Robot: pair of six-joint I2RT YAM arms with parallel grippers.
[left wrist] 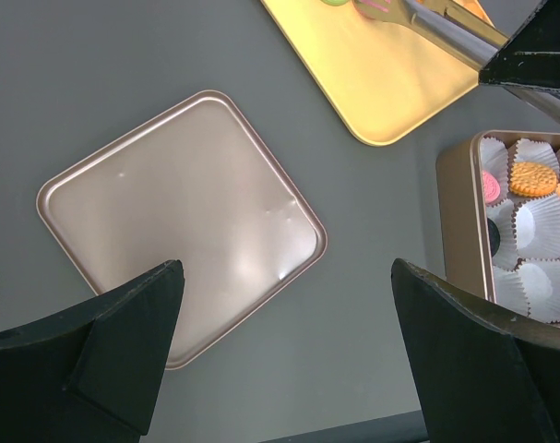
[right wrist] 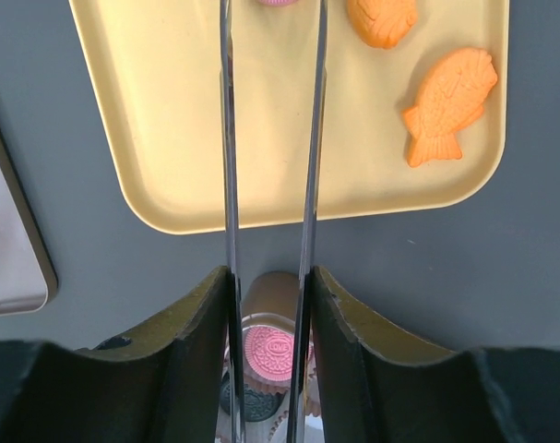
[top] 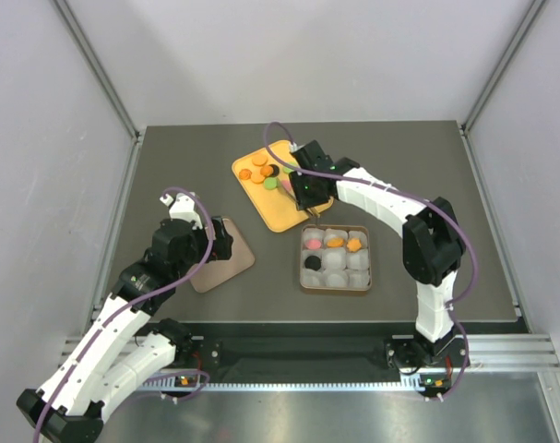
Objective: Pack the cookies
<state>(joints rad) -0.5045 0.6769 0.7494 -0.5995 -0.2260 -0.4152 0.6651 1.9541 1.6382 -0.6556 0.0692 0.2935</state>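
Cookies [top: 262,171] in orange, pink, green and black lie on a yellow tray [top: 281,210]. Two orange fish-shaped cookies [right wrist: 446,101] show on the tray [right wrist: 169,138] in the right wrist view. My right gripper [right wrist: 270,277] is shut on metal tongs [right wrist: 226,138]. The tongs reach over the tray, and their tips stand either side of a pink cookie [right wrist: 278,3] at the frame's top edge. A square tin [top: 303,277] of white paper cups holds pink [right wrist: 268,353], black [right wrist: 252,401] and orange [left wrist: 531,178] cookies. My left gripper [left wrist: 284,268] hangs open with nothing between its fingers.
The tin's bronze lid [left wrist: 183,221] lies flat on the dark table, partly under my left gripper [top: 220,245]. The tin [left wrist: 455,221] stands just right of it, below the yellow tray [left wrist: 381,83]. Grey walls enclose the table on three sides.
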